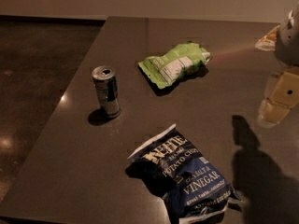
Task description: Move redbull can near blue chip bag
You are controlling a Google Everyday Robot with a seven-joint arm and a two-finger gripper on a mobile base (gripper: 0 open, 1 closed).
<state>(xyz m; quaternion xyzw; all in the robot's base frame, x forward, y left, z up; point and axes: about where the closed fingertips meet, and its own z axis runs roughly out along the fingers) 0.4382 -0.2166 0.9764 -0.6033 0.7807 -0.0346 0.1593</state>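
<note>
The redbull can stands upright on the dark table, left of centre, with its silver top open to view. The blue chip bag lies flat near the table's front edge, white "Kettle" and "Vinegar" lettering facing up. It is below and to the right of the can, with a gap of bare table between them. My gripper hangs at the far right edge of the view, above the table and well away from both the can and the bag. It holds nothing that I can see.
A smaller light green bag lies behind the can toward the table's back. The table's left edge runs diagonally close to the can, with dark floor beyond. My arm's shadow falls right of the blue bag.
</note>
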